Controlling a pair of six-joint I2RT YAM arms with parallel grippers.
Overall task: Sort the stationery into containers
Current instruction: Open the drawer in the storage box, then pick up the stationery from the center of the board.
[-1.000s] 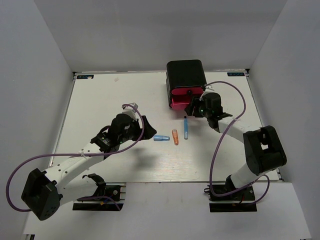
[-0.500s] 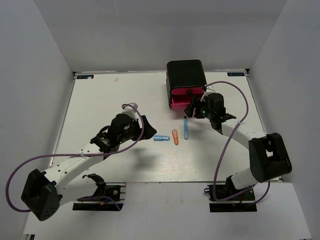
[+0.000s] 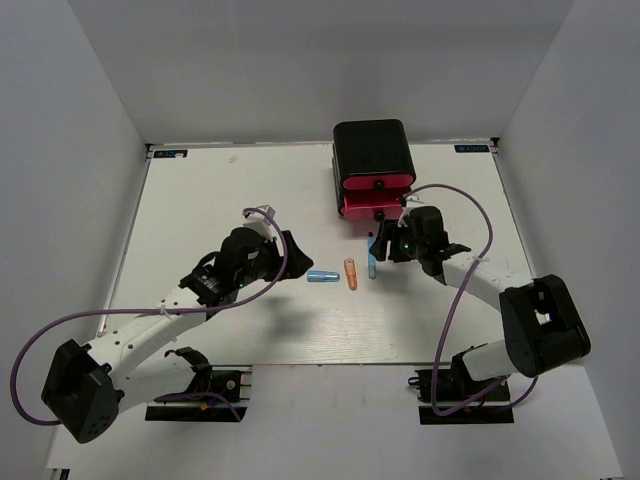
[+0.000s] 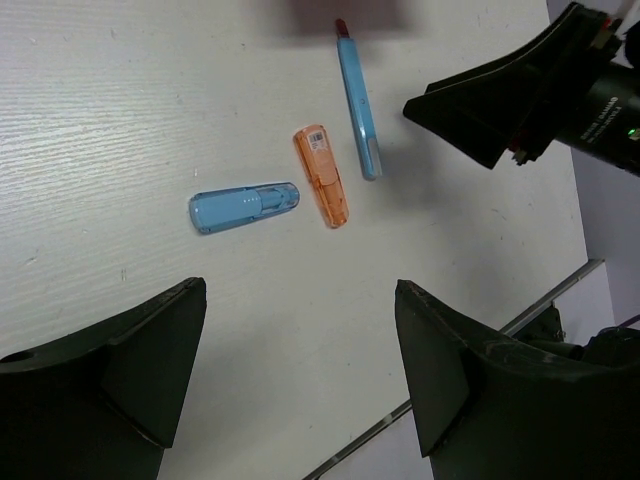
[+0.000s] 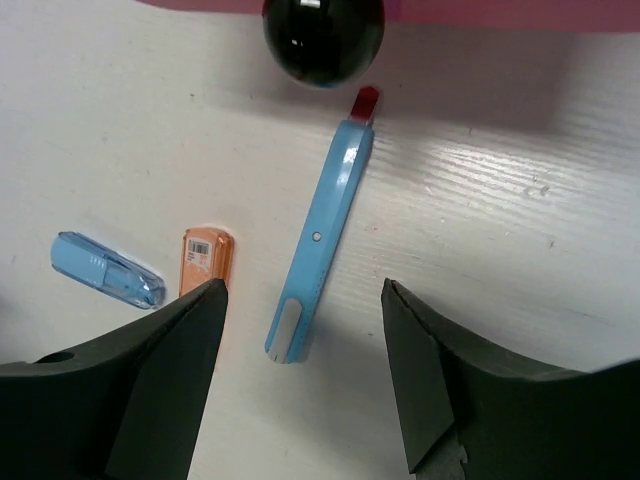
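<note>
My left arm reaches from the near edge of the tabletop [image 3: 220, 200] up and to the right, elbow low, with a purple cable [image 3: 40, 340] looping beside it. My left pincer [image 3: 290, 252] [image 4: 300, 292] hangs left of centre, jaws spread wide with nothing in them, facing the pieces.

Three pieces lie in a row near the middle of the tabletop, none touching. One light-blue cylinder [image 3: 322, 276] [image 4: 243, 207] [image 5: 105, 268] lies crosswise, closest to that pincer. Just right of it is one orange cylinder [image 3: 351, 273] [image 4: 321, 175] [image 5: 207, 262]. Next comes one blue pen [image 3: 372, 266] [image 4: 358, 105] [image 5: 320, 240], its small red tip toward the far edge.

My right arm bends in from the near right corner, forearm slanting left. My right pincer [image 3: 380, 245] [image 5: 302, 290] hovers over the pen, jaws well apart and gripping nothing. From above it covers part of the pen's middle.

Just past the red tip is a black knob [image 5: 323, 30] on the lower of the two pink drawers [image 3: 370, 205] I can see. They sit in one black cabinet [image 3: 372, 150] at the far edge, right of centre.
</note>
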